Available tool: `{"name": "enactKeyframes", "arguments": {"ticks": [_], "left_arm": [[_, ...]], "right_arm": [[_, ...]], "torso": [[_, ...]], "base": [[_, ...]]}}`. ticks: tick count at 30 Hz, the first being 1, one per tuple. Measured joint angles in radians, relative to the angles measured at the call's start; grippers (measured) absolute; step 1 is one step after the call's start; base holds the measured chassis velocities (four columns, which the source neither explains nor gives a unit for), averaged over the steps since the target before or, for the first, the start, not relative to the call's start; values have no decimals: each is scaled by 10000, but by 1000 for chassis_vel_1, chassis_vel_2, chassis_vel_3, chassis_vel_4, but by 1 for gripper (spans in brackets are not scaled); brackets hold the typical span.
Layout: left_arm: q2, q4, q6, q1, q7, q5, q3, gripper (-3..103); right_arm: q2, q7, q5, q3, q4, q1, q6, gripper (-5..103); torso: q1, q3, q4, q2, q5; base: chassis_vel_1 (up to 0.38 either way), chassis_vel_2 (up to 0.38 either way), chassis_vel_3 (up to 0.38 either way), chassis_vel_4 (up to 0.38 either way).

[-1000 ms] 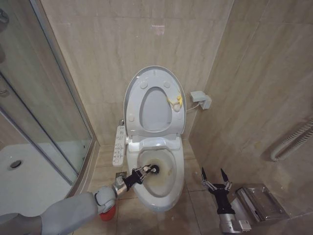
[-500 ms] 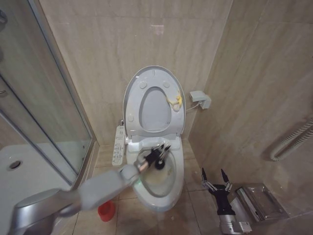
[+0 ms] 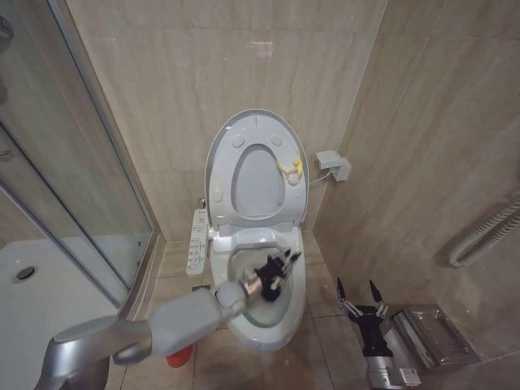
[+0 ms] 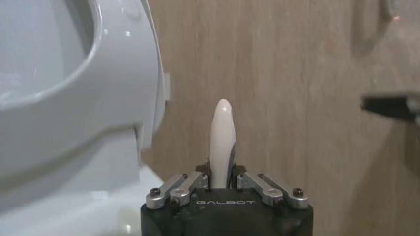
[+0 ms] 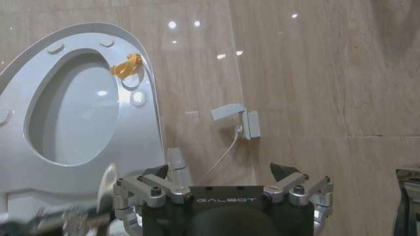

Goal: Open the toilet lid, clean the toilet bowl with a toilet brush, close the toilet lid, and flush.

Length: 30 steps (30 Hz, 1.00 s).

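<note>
The left gripper clamps the brush handle over the bowl, inside its rim. The lid stands upright. The right gripper hangs spread beside the toilet.

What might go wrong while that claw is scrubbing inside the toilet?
The left claw grips only the thin white toilet brush handle, so it might twist or slip. The raised glossy white oval lid stands just behind, so a wide stroke could knock it down. The round red holder sits by the arm and could tip.
</note>
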Motion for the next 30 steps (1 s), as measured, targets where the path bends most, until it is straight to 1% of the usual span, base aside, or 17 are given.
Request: {"name": "enactKeyframes", "arguments": {"ticks": [4,7,8,10,11,14,17,18,21,24,26,28,29,30], "left_arm": [[-216,285,-101,144,7,144,-136,19],[-796,511,-135,9,-59,116,-582,19],[-796,511,-135,9,-59,116,-582,19],[-1161,781,-175,-250,-66,47,-790,19],[-1277,938,-193,-341,-70,7,-842,19],[-1298,1078,-195,-365,-54,-27,-746,19],[-1162,1145,-198,-312,-43,25,-589,19],[-1086,1189,-208,-267,-40,70,-512,19],[-1055,1198,-227,-215,-37,94,-465,19],[-1178,1182,-240,-228,-49,83,-524,19],[-1559,1316,-302,-357,-59,42,-748,19],[-2006,1625,-366,-484,-64,6,-995,19],[-2006,1625,-366,-484,-64,6,-995,19],[-2224,1800,-369,-539,-60,-49,-1083,19]], "right_arm": [[9,0,0,-5,1,-1,0,100],[41,0,-24,-26,0,-12,0,100],[41,0,-24,-26,0,-12,0,100],[61,-2,-48,-33,18,-31,0,100],[68,-4,-54,-34,30,-43,1,100],[69,-4,-54,-29,57,-66,4,100],[48,-5,-53,-16,66,-85,5,100],[28,-4,-42,3,74,-94,6,100],[-8,-5,-21,23,90,-101,7,100],[-19,-5,-13,31,90,-102,7,100],[3,-5,-13,28,90,-97,8,100],[23,-6,-14,12,90,-94,9,100],[23,-6,-14,12,90,-94,9,100],[26,-7,-16,-2,90,-90,10,100]], "torso": [[0,0,-2,1,0],[0,2,-7,1,1],[0,2,-7,1,1],[0,1,-14,1,1],[0,1,-13,1,2],[0,2,-9,1,1],[0,2,-3,1,2],[0,2,2,1,2],[0,2,1,1,0],[0,2,0,1,2],[0,1,-9,1,1],[1,1,-9,1,2],[1,1,-9,1,2],[1,2,-12,1,1]], "base": [[0,0,0,0],[0,0,0,0],[0,0,0,0],[0,0,0,0],[0,0,0,0],[0,0,0,0],[0,0,0,0],[0,0,0,0],[0,0,0,0],[0,0,0,0],[0,0,0,0],[0,0,0,0],[0,0,0,0],[0,0,0,0]]}}
